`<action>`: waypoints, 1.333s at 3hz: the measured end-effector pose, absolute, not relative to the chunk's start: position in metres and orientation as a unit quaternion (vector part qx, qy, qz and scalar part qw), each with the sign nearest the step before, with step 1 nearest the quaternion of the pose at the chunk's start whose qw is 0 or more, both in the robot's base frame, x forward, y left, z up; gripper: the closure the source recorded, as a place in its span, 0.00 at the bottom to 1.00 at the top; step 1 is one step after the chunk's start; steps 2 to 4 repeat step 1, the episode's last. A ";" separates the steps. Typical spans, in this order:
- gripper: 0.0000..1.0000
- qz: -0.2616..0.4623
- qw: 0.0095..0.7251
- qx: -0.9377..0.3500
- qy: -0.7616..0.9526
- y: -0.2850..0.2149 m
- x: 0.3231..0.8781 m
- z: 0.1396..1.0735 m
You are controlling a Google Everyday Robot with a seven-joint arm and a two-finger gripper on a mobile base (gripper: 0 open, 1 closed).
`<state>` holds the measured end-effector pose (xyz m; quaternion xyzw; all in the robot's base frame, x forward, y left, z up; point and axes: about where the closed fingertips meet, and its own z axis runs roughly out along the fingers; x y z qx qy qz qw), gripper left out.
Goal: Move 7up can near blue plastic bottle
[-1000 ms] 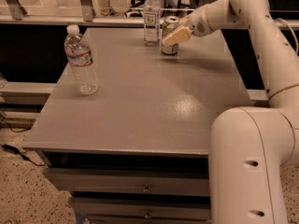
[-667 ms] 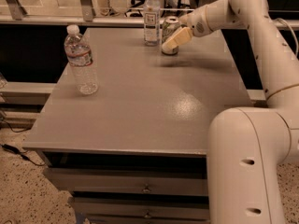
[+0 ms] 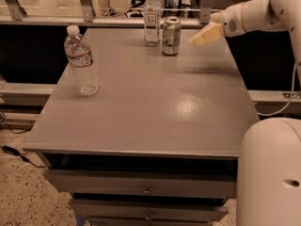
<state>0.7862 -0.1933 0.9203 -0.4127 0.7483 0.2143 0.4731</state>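
Aluminium 7up can (image 3: 171, 36) left of hand (image 3: 205, 34)

The light is warm and rather dim, with a yellow-brown cast. A pale patch of glare sits on the desk (image 3: 141, 121) right of centre (so the light seems to come from above). The hand (image 3: 207, 34) hangs over the desk's far right, lit pale, with a soft dark shadow beneath it. The can (image 3: 171, 36) has a bright top. Below the front edge lies deep shade.
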 end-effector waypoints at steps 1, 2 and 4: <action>0.00 0.229 0.486 -0.375 0.756 -0.231 0.755 0.948; 0.00 0.229 0.486 -0.375 0.756 -0.231 0.755 0.948; 0.00 0.229 0.486 -0.375 0.756 -0.231 0.755 0.948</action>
